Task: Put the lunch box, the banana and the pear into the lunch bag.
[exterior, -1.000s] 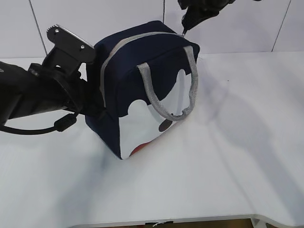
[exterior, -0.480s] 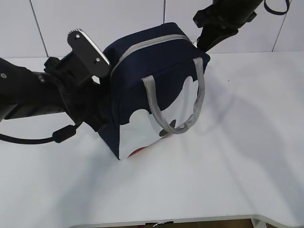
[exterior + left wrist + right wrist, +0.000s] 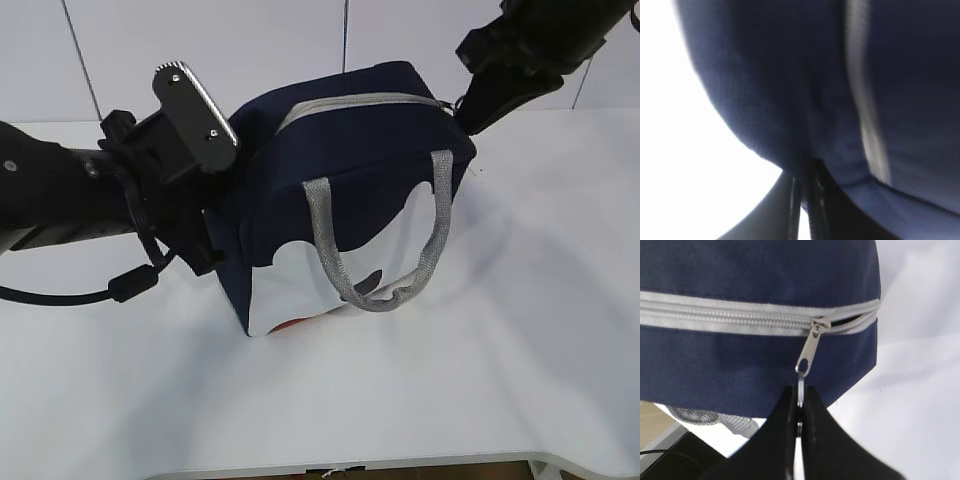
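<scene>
You're looking at a plain white counter [image 3: 480, 370] backed by a white tiled wall [image 3: 250, 50]. The bag [image 3: 350, 170] stands near the middle of the counter, its long axis and grey zipper [image 3: 730, 320] running from the left hand [image 3: 805, 200] toward the right hand [image 3: 799, 415]. Your left hand is clenched on the bag's navy fabric; your right pinches the ring pull [image 3: 801, 385], the zipper nearly closed. No readable writing shows.

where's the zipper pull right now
In the right wrist view the zipper pull hangs near the right end of the lunch bag, its ring pinched in the right gripper just below.
</scene>
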Motion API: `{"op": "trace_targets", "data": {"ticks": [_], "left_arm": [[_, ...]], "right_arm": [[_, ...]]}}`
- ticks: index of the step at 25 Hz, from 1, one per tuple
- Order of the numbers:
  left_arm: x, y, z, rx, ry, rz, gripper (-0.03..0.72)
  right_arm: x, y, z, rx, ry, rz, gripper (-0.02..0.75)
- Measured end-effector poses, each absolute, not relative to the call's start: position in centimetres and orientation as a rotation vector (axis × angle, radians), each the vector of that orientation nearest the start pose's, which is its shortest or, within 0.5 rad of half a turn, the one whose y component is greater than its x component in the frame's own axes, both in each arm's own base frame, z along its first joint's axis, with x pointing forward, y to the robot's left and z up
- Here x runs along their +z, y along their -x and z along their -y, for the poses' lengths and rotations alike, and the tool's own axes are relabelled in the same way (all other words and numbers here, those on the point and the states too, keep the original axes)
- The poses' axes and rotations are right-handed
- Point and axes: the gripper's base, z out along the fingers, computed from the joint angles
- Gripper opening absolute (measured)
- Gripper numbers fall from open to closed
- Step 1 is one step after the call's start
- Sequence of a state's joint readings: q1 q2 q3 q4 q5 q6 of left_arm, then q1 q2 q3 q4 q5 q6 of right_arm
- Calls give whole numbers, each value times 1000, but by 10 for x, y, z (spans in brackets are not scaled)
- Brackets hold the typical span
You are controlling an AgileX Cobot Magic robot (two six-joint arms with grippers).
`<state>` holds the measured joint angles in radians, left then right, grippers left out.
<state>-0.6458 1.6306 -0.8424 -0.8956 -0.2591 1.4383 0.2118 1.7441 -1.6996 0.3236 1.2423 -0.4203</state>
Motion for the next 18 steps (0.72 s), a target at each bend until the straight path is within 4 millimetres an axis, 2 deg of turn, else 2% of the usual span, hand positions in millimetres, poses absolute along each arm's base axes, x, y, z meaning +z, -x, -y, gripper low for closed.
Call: {"op": "trace_targets", "data": {"ticks": [9, 14, 18], "left_arm": [[215, -290, 178, 236, -1015, -1785, -14], [215, -293, 172, 243, -1000, -1801, -15], [214, -293, 172, 240, -1001, -1804, -15]], "right_arm": [[376, -316, -96, 378, 772, -2535, 18], [377, -293, -93, 415, 741, -2550, 18], [371, -283, -91, 442, 672, -2598, 18]]}}
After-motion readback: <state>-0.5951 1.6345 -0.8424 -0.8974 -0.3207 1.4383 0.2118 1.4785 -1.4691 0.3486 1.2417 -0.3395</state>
